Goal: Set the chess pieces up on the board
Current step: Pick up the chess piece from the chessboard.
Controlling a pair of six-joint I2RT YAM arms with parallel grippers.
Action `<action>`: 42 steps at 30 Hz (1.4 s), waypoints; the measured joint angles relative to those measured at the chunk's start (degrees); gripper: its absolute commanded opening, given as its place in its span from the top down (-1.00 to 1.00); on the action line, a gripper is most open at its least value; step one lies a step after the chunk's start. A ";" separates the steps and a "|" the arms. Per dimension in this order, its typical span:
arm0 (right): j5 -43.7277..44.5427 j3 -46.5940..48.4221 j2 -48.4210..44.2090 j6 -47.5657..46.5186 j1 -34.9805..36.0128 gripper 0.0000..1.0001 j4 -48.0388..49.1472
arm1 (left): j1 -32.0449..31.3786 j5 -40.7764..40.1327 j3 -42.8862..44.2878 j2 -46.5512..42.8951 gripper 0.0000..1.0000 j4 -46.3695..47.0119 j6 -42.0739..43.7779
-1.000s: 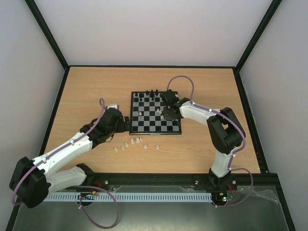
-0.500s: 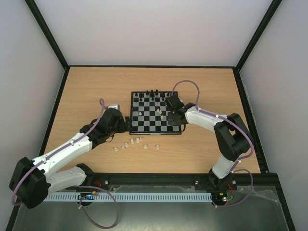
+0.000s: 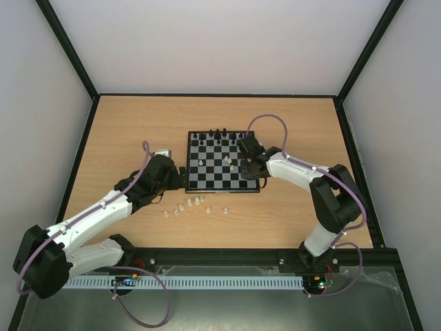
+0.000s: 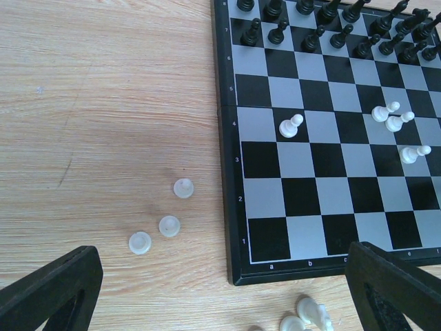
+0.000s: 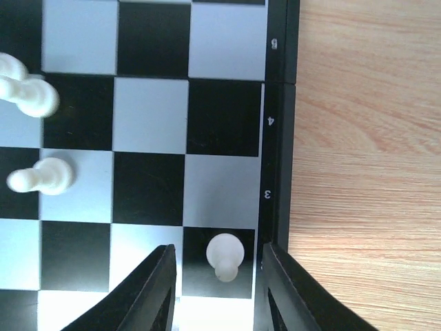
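Releasing: small whitish plastic pawn (image 5: 224,256) stands upright on a black edge square, lower centre of the right wrist view, just inside the right rim of the black-and-grey checkered board (image 5: 277,138). Right gripper (image 3: 245,164) flanks it, narrowly parted, looks clear both sides. Next: lift straight up without clipping it, then fetch from the loose whitish pieces (image 3: 193,205) on the light wooden table (image 3: 124,138). Left gripper (image 4: 220,286) gapes wide, empty. Versus 1 s ago: right jaws have parted and its wrist moved toward the board's lower right; left arm unmoved.

Bright, even, diffuse light on the light wooden bench (image 3: 131,131); shadows faint and soft. In the right wrist view the black fingers (image 5: 148,296) look soft-edged at six o'clock.
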 measured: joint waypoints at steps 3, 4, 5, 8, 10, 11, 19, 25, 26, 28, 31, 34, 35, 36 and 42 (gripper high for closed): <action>-0.81 1.42 -1.49 -0.31 0.00 0.29 -1.05 | 0.00 -0.22 0.00 0.00 -0.99 -0.02 0.00; -1.33 2.34 -1.68 -0.52 0.00 0.30 -1.18 | 0.00 -0.33 0.00 0.00 -0.99 -0.02 0.00; -1.88 3.48 -1.79 -0.81 0.00 0.30 -1.18 | 0.00 -0.46 0.00 0.00 -0.99 -0.02 -0.02; -3.78 6.75 -1.51 -1.53 0.00 0.31 -1.16 | 0.00 -0.70 0.00 0.00 -0.99 -0.02 -0.04; -5.14 8.94 -0.61 -1.84 0.02 0.30 -1.14 | 0.00 -0.98 0.00 -0.13 -0.99 -0.04 -0.11; -5.73 9.77 0.02 -1.99 0.11 0.30 -1.14 | 0.00 -1.11 0.00 -0.26 -0.99 -0.07 -0.15; -7.91 13.25 6.84 -2.89 2.27 0.34 -1.97 | 0.02 -2.14 0.00 -1.75 -0.99 -0.63 -0.20; -8.20 15.72 10.75 -3.28 4.11 0.49 -2.95 | 0.22 -2.29 -0.61 -2.05 -0.99 -0.66 -0.20; -8.04 16.02 11.13 -3.32 4.28 0.51 -3.04 | 0.22 -2.38 -0.83 -2.14 -0.99 -0.72 -0.20; -7.74 16.44 11.50 -3.32 4.44 0.54 -3.04 | 0.22 -2.47 -1.33 -2.36 -0.99 -0.90 -0.20; -6.91 17.00 11.91 -3.32 4.42 0.56 -3.28 | 0.28 -2.58 -1.66 -2.38 -0.99 -0.94 -0.17; -6.05 17.09 12.00 -3.30 4.42 0.58 -3.48 | 0.42 -2.58 -1.66 -2.38 -0.99 -0.96 -0.17; -5.81 17.09 12.04 -3.30 4.42 0.59 -3.54 | 0.50 -2.56 -1.66 -2.38 -0.99 -0.94 -0.17; -5.60 17.09 12.07 -3.30 4.42 0.59 -3.61 | 0.57 -2.56 -1.66 -2.38 -0.99 -0.94 -0.17; -5.09 17.07 12.13 -3.28 4.42 0.49 -3.63 | 0.59 -2.51 -1.66 -2.36 -0.99 -0.90 -0.17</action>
